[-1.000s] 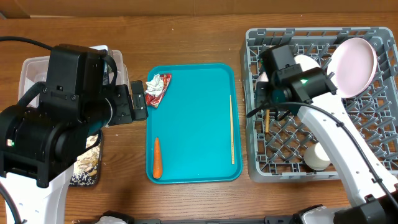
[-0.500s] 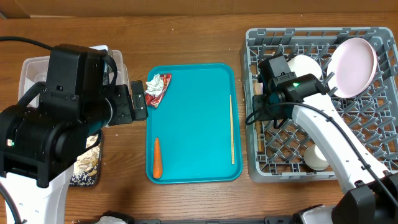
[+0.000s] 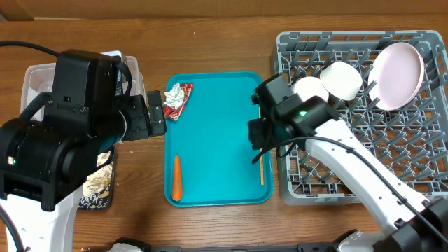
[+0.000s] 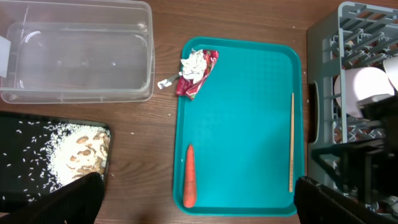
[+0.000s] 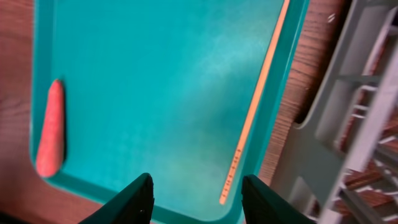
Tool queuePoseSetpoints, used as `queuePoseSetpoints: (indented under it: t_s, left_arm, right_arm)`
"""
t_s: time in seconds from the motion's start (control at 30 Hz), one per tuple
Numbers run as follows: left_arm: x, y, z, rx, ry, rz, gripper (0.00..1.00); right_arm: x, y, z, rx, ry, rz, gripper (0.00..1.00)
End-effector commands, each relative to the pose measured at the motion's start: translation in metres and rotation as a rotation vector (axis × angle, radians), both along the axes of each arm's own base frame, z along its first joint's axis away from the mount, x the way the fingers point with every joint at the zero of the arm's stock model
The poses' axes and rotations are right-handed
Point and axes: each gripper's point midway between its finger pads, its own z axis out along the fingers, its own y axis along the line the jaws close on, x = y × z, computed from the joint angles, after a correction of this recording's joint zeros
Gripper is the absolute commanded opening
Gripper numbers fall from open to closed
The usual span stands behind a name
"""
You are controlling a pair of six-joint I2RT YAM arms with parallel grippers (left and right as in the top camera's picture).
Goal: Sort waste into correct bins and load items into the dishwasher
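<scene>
I've got the teal rectangular plastic serving tray (image 3: 217, 140) lying flat on the brown wood-grain table (image 3: 224, 35), about mid-table, with its long sides running top to bottom in the overhead view. It has rounded corners and a low raised rim all round. The left wrist view shows the whole tray (image 4: 242, 124), with table (image 4: 249, 18) past its far edge. The right wrist view is close and a bit blurred: tray floor (image 5: 155, 74), one rounded corner, and wood grain (image 5: 12, 93) just outside the rim.
</scene>
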Motion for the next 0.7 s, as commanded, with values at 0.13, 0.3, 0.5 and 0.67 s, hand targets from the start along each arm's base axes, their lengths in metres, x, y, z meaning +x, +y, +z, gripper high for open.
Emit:
queuePoseSetpoints:
  t_s: [0.13,0.3,0.5,0.67]
  left_arm:
    - [0.002,-0.002,-0.001,0.000,0.003,-0.016,1.00]
    - [0.002,-0.002,-0.001,0.000,0.003,-0.016,1.00]
    - [0.002,-0.002,-0.001,0.000,0.003,-0.016,1.00]
    - [0.002,-0.002,-0.001,0.000,0.003,-0.016,1.00]
  right_arm:
    - [0.002,-0.022,-0.076,-0.209,0.111,-0.157,0.48]
    - [0.007,-0.020,-0.110,-0.245,0.159,-0.147,0.44]
    - [0.012,-0.017,-0.124,-0.248,0.158,-0.148,0.44]
    - [0.011,-0.016,-0.139,-0.253,0.186,-0.144,0.41]
